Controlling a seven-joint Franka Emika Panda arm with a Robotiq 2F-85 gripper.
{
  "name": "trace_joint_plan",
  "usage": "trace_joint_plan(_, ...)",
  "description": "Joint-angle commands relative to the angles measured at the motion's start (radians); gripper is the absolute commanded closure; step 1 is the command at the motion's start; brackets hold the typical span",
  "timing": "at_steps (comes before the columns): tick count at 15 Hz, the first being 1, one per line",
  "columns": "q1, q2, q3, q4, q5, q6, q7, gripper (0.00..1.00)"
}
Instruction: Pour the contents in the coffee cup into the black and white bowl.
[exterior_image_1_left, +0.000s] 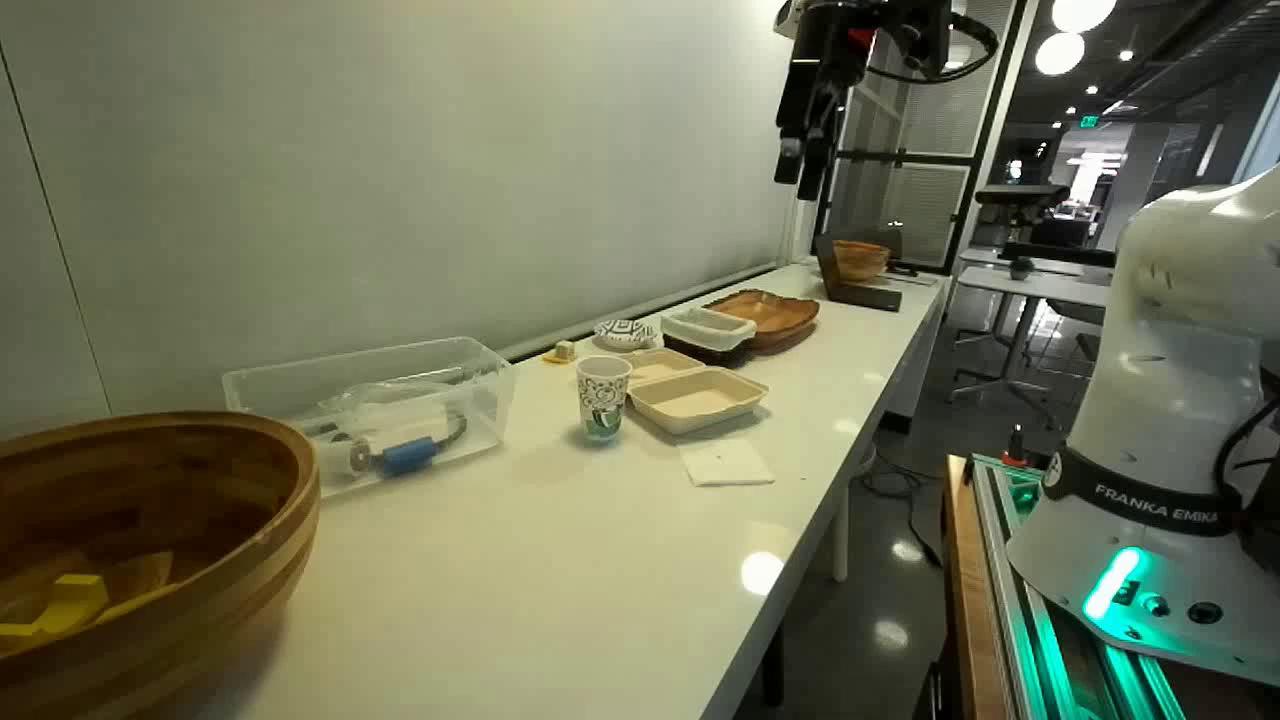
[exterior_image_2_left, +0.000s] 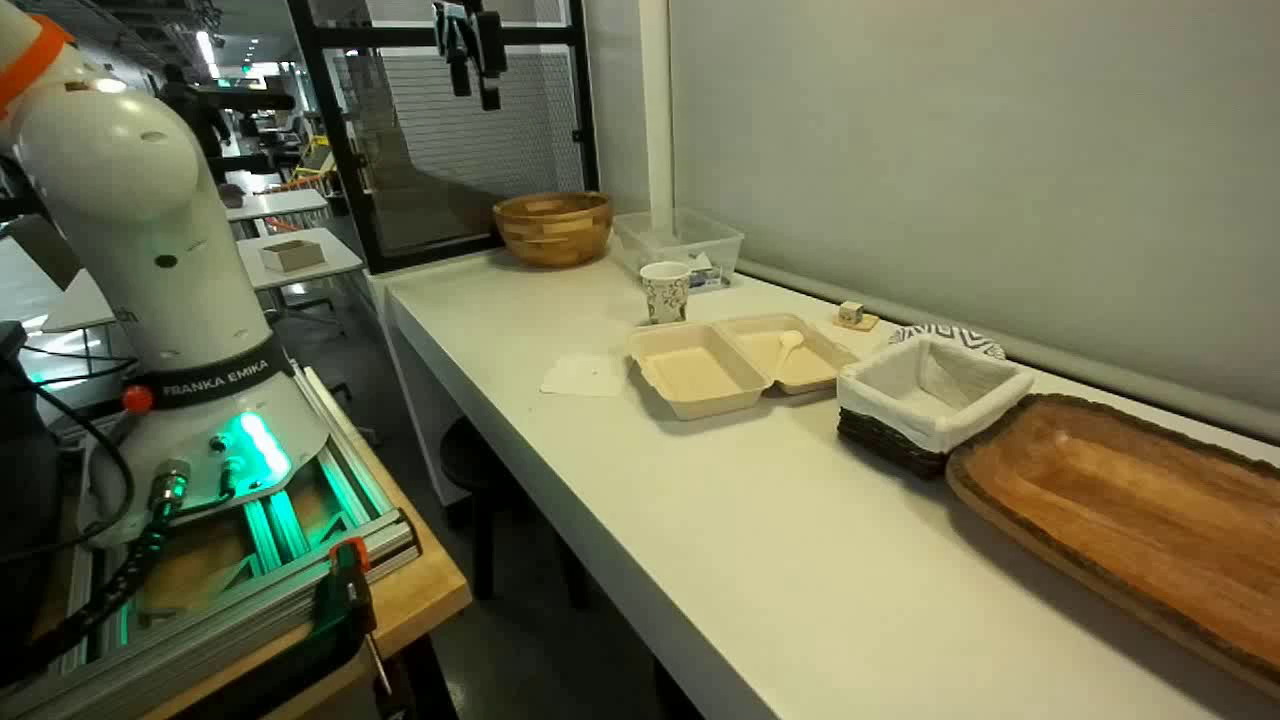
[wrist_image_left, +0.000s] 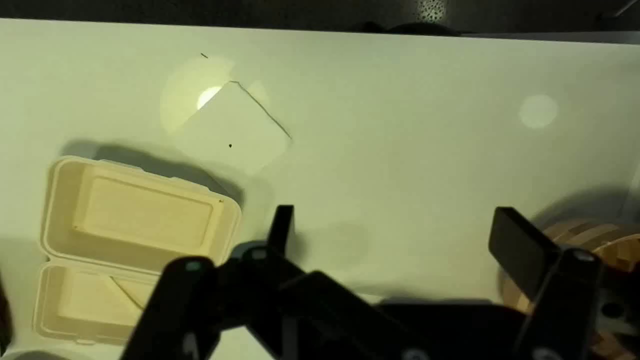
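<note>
The coffee cup (exterior_image_1_left: 603, 398) is a white paper cup with dark swirls and a green mark, standing upright on the white table. It also shows in an exterior view (exterior_image_2_left: 666, 293). Its top looks open; its contents cannot be seen. The black and white bowl (exterior_image_1_left: 625, 334) sits near the wall; in an exterior view (exterior_image_2_left: 945, 338) the lined basket partly hides it. My gripper (exterior_image_1_left: 799, 178) hangs high above the table, also in an exterior view (exterior_image_2_left: 475, 90). In the wrist view its fingers (wrist_image_left: 394, 215) are wide apart with nothing between them. The cup is mostly hidden there.
An open takeaway box (exterior_image_1_left: 697, 398) with a spoon in its lid stands beside the cup. A napkin (exterior_image_1_left: 727, 463), a clear bin (exterior_image_1_left: 370, 410), a large wooden bowl (exterior_image_1_left: 290, 500), a lined basket (exterior_image_2_left: 930, 395), a wooden tray (exterior_image_2_left: 1130, 520) and a small block (exterior_image_2_left: 851, 313) share the table.
</note>
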Motion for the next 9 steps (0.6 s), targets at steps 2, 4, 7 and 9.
trace_joint_plan(2, -0.008, 0.001, 0.006, 0.003, 0.004, -0.003, -0.004, 0.0)
trace_joint_plan(4, -0.008, 0.001, 0.006, 0.003, 0.004, -0.003, -0.004, 0.0)
trace_joint_plan(7, -0.008, 0.001, 0.006, 0.003, 0.004, -0.003, -0.004, 0.0)
trace_joint_plan(9, -0.008, 0.048, 0.004, 0.019, -0.013, 0.079, -0.034, 0.0)
